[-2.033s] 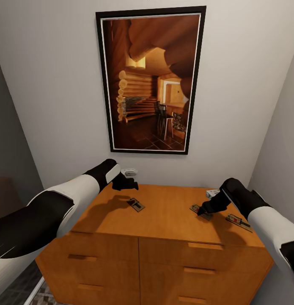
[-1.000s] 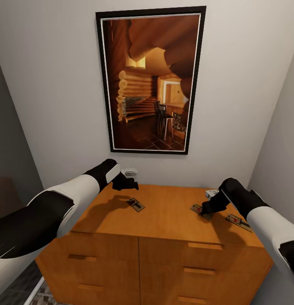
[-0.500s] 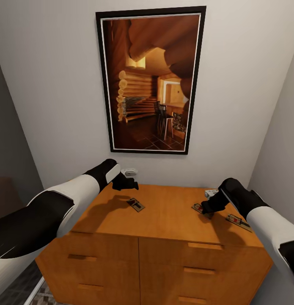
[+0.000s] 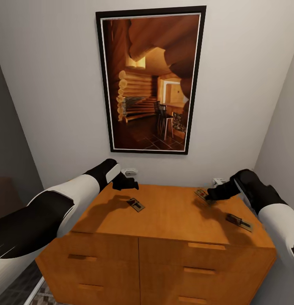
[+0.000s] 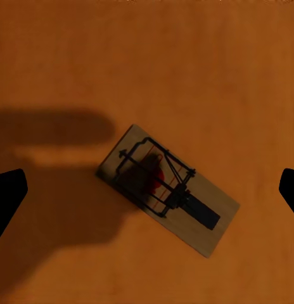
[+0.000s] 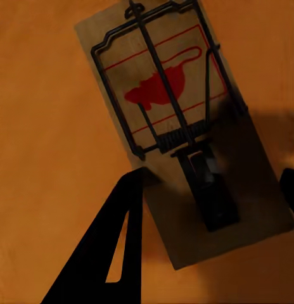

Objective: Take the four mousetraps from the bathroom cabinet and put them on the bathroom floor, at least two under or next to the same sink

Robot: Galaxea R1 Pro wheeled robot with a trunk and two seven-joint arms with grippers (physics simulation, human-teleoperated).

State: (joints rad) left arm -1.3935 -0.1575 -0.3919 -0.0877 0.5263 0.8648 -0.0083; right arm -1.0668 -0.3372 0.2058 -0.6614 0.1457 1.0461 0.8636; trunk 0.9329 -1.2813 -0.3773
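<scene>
**Three Mousetraps Visible on Cabinet Top; Right Claw Gripping One**

Three mousetraps lie in the head view, all at the level of the cabinet (image 4: 163, 250) top; none has reached the bathroom floor (image 4: 20, 292), a strip of which shows at the lower left corner.

**Left side.** The left claw (image 4: 129, 183) hovers above the rear left corner of the cabinet top. In the left wrist view its two dark fingertips (image 5: 9, 196) stand wide apart at opposite edges of the picture, so the claw is released and empty. The left mousetrap (image 4: 136, 205) lies flat on the wood just in front of it, set diagonally between the open fingers and touched by neither.

**Centre.** A framed picture (image 4: 150, 80) hangs on the wall above the cabinet.

**Right side.** The right claw (image 4: 211, 195) is clenched on the second mousetrap (image 4: 201, 194) near the rear right of the top. In the right wrist view one finger (image 6: 112, 247) presses against the board's long edge. Whether the board is clear of the wood cannot be told. A third mousetrap (image 4: 239, 222) lies flat near the right edge.

**Hazards, as judged.**
- The grip sits on the thin edges of a small flat board. A fast swing or a knock on the cabinet edge could twist the board out of the claw.
- A drop here would likely land back on the cabinet or close to the wall.
- The left claw must descend squarely over a diagonally lying board; misaligned fingers could push it aside instead of closing on it.
</scene>
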